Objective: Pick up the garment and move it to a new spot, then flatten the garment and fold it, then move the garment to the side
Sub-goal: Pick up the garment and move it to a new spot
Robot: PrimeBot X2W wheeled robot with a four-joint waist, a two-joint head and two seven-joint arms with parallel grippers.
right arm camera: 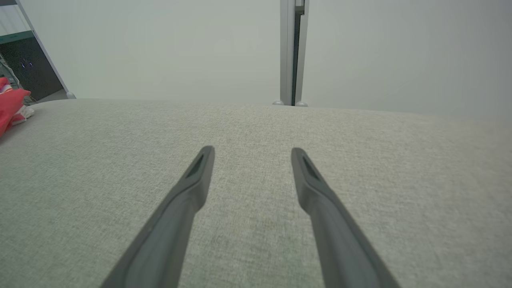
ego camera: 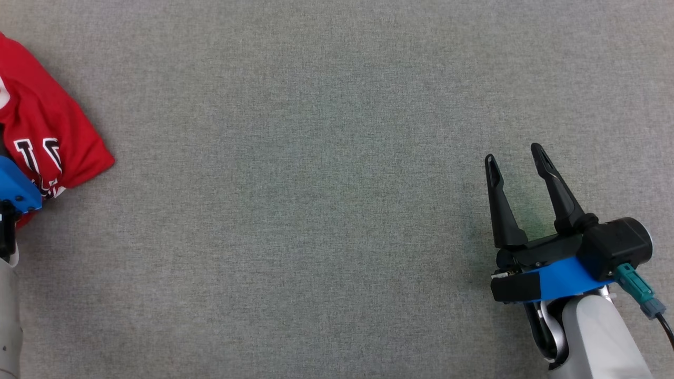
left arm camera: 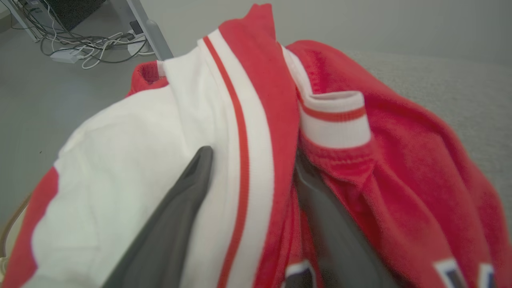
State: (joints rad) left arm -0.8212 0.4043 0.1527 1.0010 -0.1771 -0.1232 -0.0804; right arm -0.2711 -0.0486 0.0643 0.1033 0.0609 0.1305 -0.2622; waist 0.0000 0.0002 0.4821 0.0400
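Observation:
The garment (ego camera: 47, 121) is a red jersey with white striped trim and dark lettering, bunched at the far left edge of the grey cloth-covered table (ego camera: 316, 210). In the left wrist view the garment (left arm camera: 400, 160) is very close, and my left gripper (left arm camera: 252, 156) stands open astride a red-and-white striped fold, one finger (left arm camera: 176, 216) lying on the white panel. Only that arm's blue wrist mount (ego camera: 16, 187) and grey forearm show in the head view, the mount lying over the garment's near edge. My right gripper (ego camera: 513, 152) is open and holds nothing at the lower right, far from the garment (right arm camera: 10, 104); its fingers hover just above bare cloth (right arm camera: 252, 151).
Beyond the table's left side lie the floor, a tangle of cables (left arm camera: 80, 44) and a metal leg (left arm camera: 154, 34). A metal post (right arm camera: 294, 52) stands behind the table's far edge. The grey cloth stretches bare between the garment and my right gripper.

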